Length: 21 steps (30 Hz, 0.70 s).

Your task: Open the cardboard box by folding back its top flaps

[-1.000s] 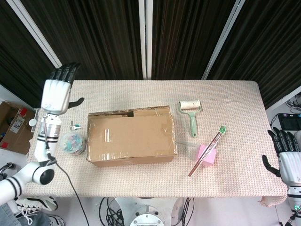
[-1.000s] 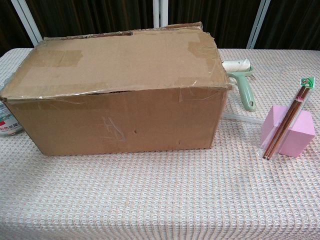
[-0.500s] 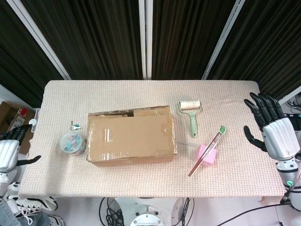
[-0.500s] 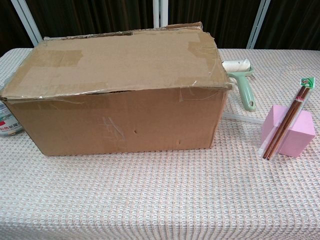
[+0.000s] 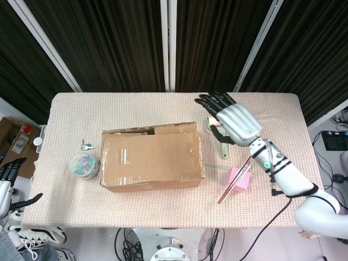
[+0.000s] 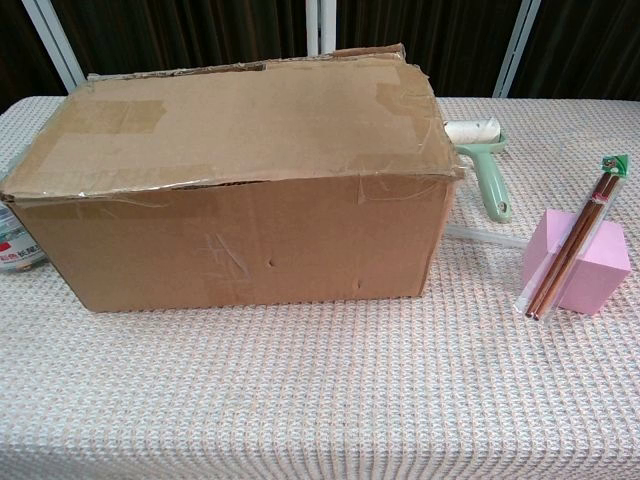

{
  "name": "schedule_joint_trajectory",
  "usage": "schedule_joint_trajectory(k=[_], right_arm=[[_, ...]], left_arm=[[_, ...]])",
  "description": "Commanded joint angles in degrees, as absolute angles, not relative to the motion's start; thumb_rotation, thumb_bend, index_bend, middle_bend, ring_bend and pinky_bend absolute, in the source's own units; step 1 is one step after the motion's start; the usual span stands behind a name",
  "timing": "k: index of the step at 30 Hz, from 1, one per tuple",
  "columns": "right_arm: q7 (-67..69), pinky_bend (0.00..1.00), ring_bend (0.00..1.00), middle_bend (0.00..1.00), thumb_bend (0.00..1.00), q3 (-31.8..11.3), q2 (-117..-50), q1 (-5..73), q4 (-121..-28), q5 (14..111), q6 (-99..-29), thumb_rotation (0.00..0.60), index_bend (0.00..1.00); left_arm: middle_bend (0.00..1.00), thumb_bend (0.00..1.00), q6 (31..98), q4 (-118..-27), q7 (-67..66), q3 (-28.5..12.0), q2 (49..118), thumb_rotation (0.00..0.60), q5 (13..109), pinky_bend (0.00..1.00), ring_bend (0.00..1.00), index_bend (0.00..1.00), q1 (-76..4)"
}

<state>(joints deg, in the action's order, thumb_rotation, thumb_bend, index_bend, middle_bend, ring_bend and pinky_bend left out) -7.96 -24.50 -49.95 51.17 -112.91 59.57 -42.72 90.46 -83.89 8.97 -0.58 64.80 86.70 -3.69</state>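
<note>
Box: our one big brown cardboard box [image 5: 152, 157] sits in the middle of the bench [image 5: 163, 206], with its top flaps [image 6: 240, 120] lying flat and closed.
Box's long way: it runs from our left to our right.
Right hand: our right hand [image 5: 232, 120] is up in the air just past the box's right end, over the lint roller. Its fingers are spread wide and it holds nothing.
Left hand: our left hand [image 5: 7, 179] is far off past the left edge of the bench. It holds nothing, with fingers a little apart.
Which is nearer: we think the right hand is much nearer, and the box lies to its left and a bit toward us.
Other things: one green-handled lint roller [image 6: 482, 160], one pink block [image 6: 582, 262], one pack of brown chopsticks [image 6: 575, 240], one small round tub [image 5: 84, 165].
</note>
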Motion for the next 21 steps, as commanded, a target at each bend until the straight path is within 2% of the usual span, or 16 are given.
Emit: schedule_joint_trajectory(k=[1,6,13,21], right_arm=[[-15.8,0.0,0.0,0.08,0.61,-23.8,-53.0,63.4,-113.9,46.4,-36.0,0.6,0.0],[-17.6,0.0,0.0,0.09,0.74,-20.1,-54.7,72.1,-113.0,32.4,-33.6,0.6,0.0],[-16.5,0.0,0.0,0.09,0.87,-15.5,-57.2,80.6,-109.7,20.5,-31.3,0.6,0.0],[-13.2,0.0,0.0,0.09,0.89,-12.3,-60.0,85.4,-105.3,14.9,-28.3,0.6,0.0]], left_arm=[[0.15,0.0,89.9,-83.7,8.9,-0.3,64.8,0.473,86.8,0.24,0.14,0.12,-3.6],[0.15,0.0,89.5,-83.3,9.4,0.6,64.6,0.402,87.9,0.24,0.14,0.12,-3.2],[0.15,0.0,89.9,-82.7,10.5,0.6,65.0,0.391,88.6,0.24,0.14,0.12,-2.7],[0.15,0.0,90.0,-82.0,11.2,0.5,64.9,0.389,88.6,0.24,0.14,0.12,-2.2]])
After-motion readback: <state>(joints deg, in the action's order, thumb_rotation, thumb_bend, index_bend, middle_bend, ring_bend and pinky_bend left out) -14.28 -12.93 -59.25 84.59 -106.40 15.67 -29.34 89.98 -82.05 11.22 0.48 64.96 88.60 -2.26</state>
